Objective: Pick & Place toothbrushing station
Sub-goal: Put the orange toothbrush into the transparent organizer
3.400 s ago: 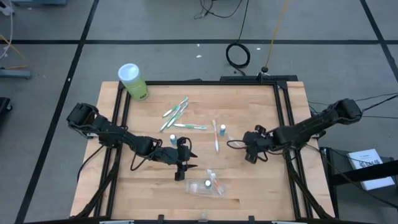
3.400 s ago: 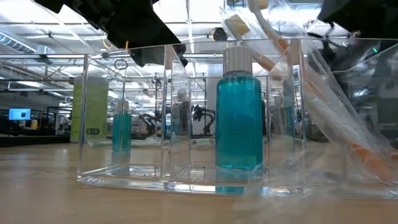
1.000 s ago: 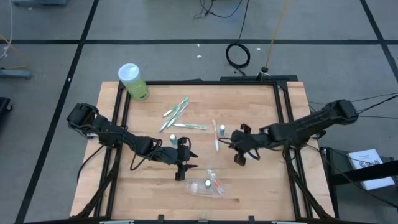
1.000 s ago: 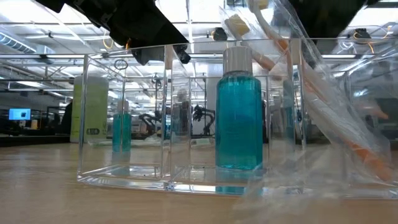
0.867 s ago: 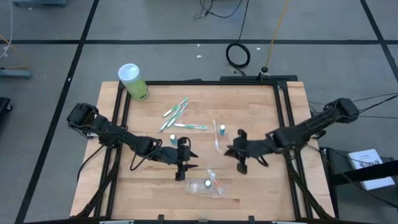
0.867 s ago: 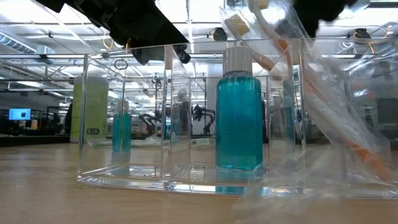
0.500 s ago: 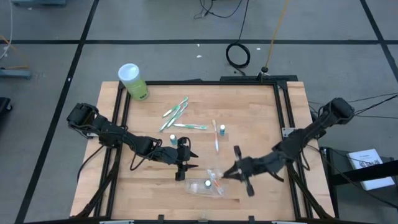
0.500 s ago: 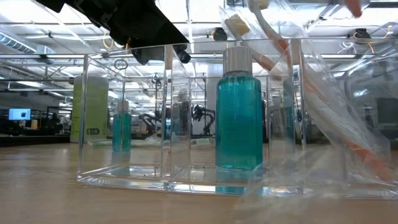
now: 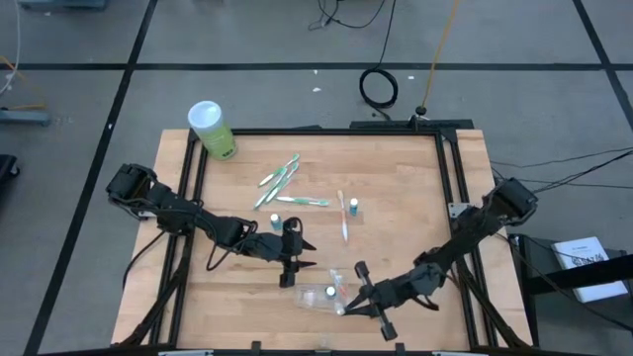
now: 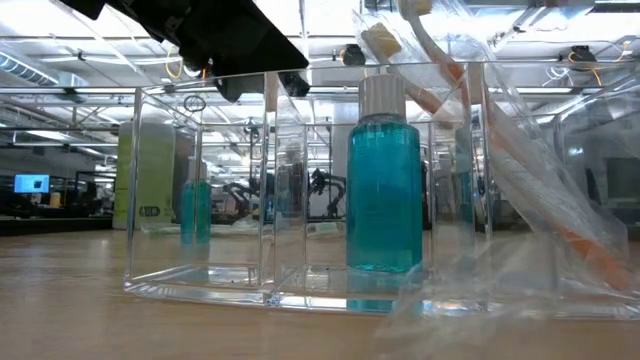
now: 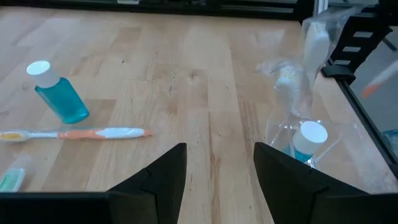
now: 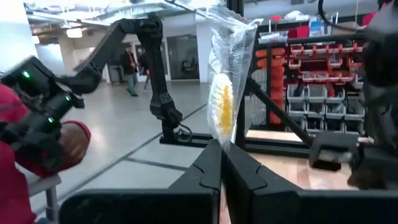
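A clear, crinkly plastic pouch leans in a clear box with upright walls near the front edge of the wooden table, as the low view shows. Inside stands one blue white-capped tube, upright, with an orange-and-white toothbrush leaning aslant beside it under the plastic film. From above, the tube's white cap shows in the open box.

Loose on the table lie three green-white toothbrushes in a cluster toward the back left, with a fourth lying crosswise just in front of them. One orange-white toothbrush lies near the middle, and a small blue tube stands just beside it. Another blue tube stands close to the left arm's wrist. That makes three blue tubes in all, one of them in the box. A green canister with a white lid stands at the back left corner.

The left gripper hovers just behind the pouch, its fingers spread apart with nothing between them; the left wrist view looks past them at the pouch.

The right gripper is held high above the table near the box, its fingers pressed together on a toothbrush in clear plastic film, which rises straight up from the fingertips in the right wrist view. In the room behind, that view also shows a person in a red sleeve and another person farther off.
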